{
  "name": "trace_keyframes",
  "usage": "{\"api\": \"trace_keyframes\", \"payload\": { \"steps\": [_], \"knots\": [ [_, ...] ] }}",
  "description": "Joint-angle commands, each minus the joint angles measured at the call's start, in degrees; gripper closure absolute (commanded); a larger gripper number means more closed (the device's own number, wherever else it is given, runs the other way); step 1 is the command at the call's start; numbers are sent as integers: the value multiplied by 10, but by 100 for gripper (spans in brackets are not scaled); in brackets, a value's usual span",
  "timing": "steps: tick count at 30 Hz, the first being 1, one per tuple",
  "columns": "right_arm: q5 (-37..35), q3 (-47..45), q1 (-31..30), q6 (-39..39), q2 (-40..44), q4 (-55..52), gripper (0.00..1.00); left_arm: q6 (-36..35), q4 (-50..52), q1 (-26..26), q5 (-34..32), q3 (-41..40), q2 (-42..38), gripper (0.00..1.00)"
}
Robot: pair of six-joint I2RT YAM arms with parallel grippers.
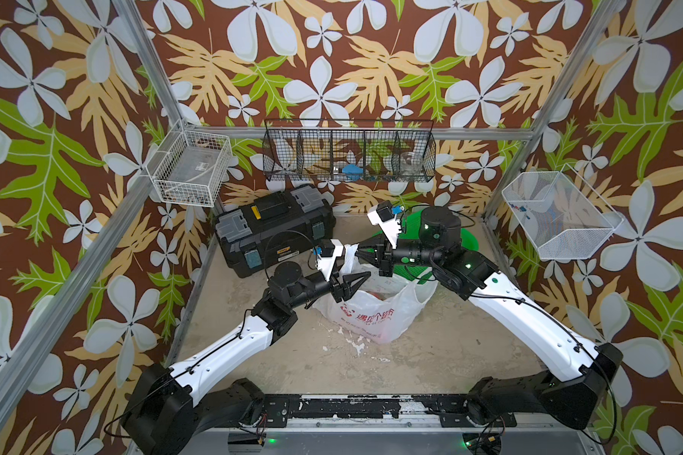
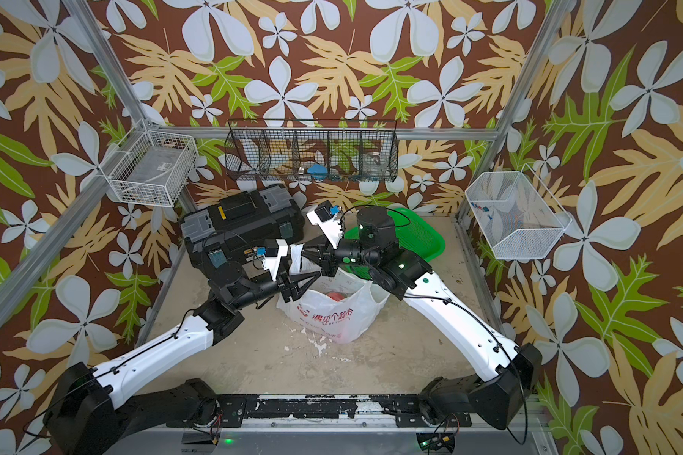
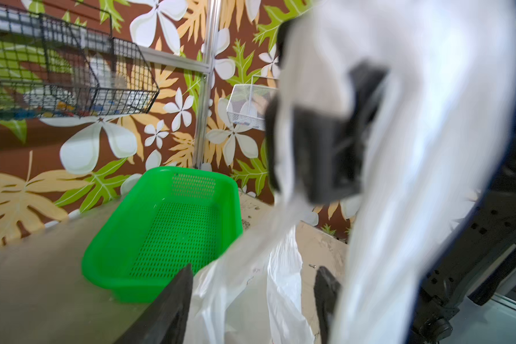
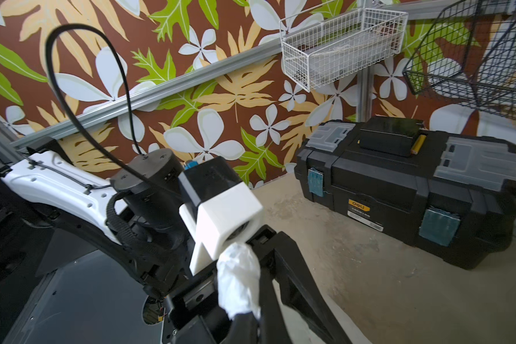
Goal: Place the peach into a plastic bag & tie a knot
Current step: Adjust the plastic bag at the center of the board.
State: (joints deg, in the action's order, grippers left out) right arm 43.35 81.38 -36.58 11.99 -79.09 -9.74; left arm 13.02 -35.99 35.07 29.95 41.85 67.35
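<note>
My right gripper (image 1: 359, 257) is pinching a handle (image 4: 239, 277) of the plastic bag (image 1: 371, 315) tight. My left gripper (image 3: 252, 287) is standing open just beside it, with loose bag plastic in between. The bag is sitting on the desk (image 1: 450, 346) right under both grippers, with the peach (image 2: 335, 295) inside.

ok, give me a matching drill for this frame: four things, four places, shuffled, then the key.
1 translucent white plastic bag
2 green perforated plastic basket
3 black plastic toolbox
4 black wire rack

A hung on back wall
B table, back left
C table centre
D table, back right

Pairs: 1-C, 2-D, 3-B, 4-A
</note>
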Motion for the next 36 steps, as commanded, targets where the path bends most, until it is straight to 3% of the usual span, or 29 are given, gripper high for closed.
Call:
{"api": "trace_keyframes", "payload": {
  "steps": [1, 13, 15, 18, 22, 24, 26, 28, 30, 33, 36],
  "knots": [
    [54, -4, 6, 31, -3, 40, 100, 32, -76, 0, 49, 2, 20, 44],
    [91, -6, 33, 78, -9, 80, 100, 39, -92, -6, 56, -8, 28, 100],
    [81, -2, 35, 79, -9, 74, 95, 46, -88, -7, 44, -7, 31, 100],
    [39, 8, 50, 78, 5, 41, 68, 45, -45, -9, -15, -7, 31, 100],
    [-83, -23, 101, 80, 81, -37, 52, 48, 31, -16, -117, 3, 28, 100],
    [-197, -30, 117, 73, 116, -115, 42, 49, 53, -17, -138, 8, 22, 100],
    [-355, -14, 123, 81, 130, -230, 25, 53, 61, -17, -140, 9, 18, 100],
    [-455, 9, 125, 103, 118, -333, 19, 62, 62, -17, -133, 9, 16, 100],
    [-472, 5, 124, 138, 120, -377, 16, 72, 59, -17, -127, 6, 15, 100],
    [-472, -42, 102, 168, 141, -345, 6, 82, 49, -17, -118, -2, 10, 100],
    [-496, -53, 99, 171, 124, -336, 5, 86, 50, -17, -110, -2, 7, 100]
  ]
}}
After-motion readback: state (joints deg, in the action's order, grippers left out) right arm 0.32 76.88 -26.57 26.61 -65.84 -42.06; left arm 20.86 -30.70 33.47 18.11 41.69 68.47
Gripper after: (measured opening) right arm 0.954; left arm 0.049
